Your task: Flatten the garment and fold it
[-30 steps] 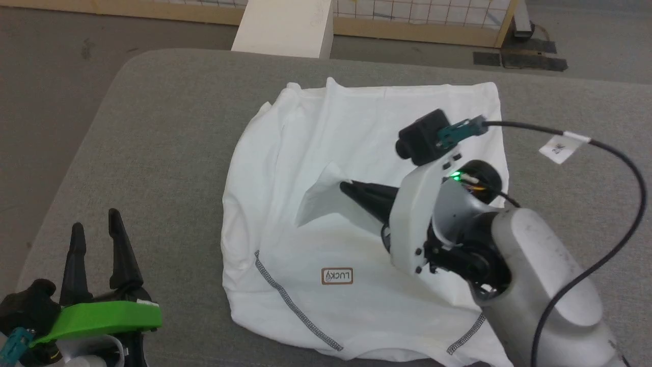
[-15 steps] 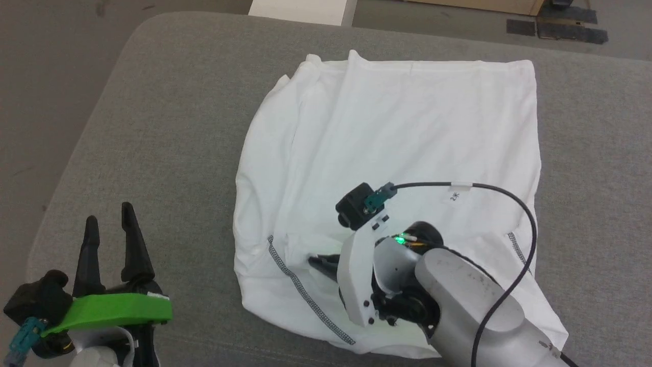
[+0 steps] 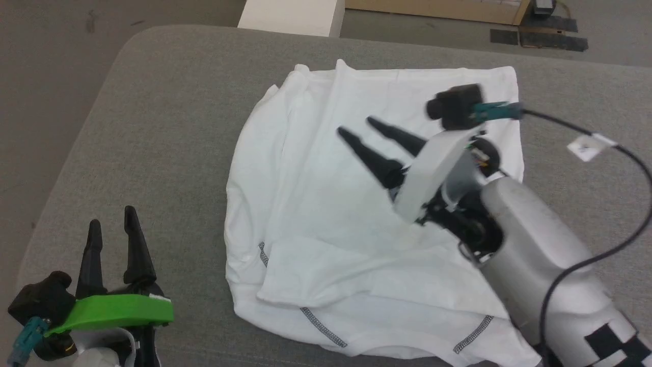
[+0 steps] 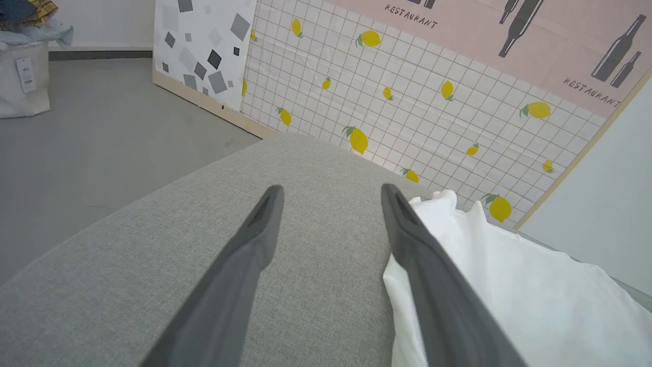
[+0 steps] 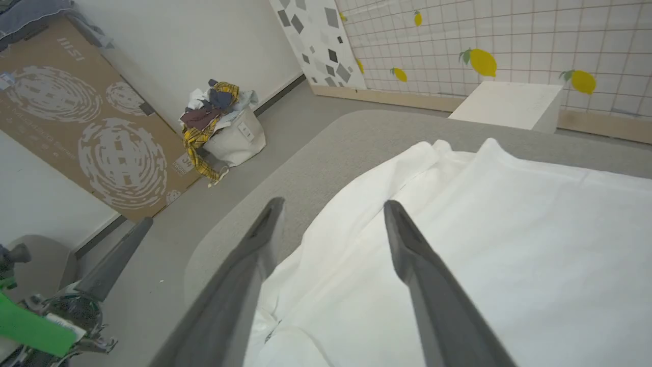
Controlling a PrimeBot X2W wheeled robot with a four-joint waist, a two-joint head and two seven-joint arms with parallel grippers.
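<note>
The garment (image 3: 326,193), a white T-shirt with dark grey zigzag seams, lies rumpled on the grey padded table (image 3: 153,127). A flap of it lies doubled over near its front edge (image 3: 326,275). My right gripper (image 3: 356,127) hangs open above the shirt's middle, fingers pointing up and left, nothing between them. In the right wrist view the right gripper (image 5: 330,204) stands open over the garment (image 5: 484,244). My left gripper (image 3: 109,216) is open at the lower left, off the cloth. In the left wrist view the left gripper (image 4: 330,191) points along the table beside the garment's (image 4: 509,285) edge.
A rigid white box (image 3: 290,15) stands on the floor beyond the table's far edge. A lemon-patterned panel (image 4: 433,102) lines the back. A bag of clothes (image 5: 224,127) and a cardboard sheet (image 5: 76,112) stand by the wall on the left.
My right gripper has let go of the cloth flap it pulled toward the front edge, opened, and risen back over the shirt's middle. The flap now lies folded down. The head camera shifted.
</note>
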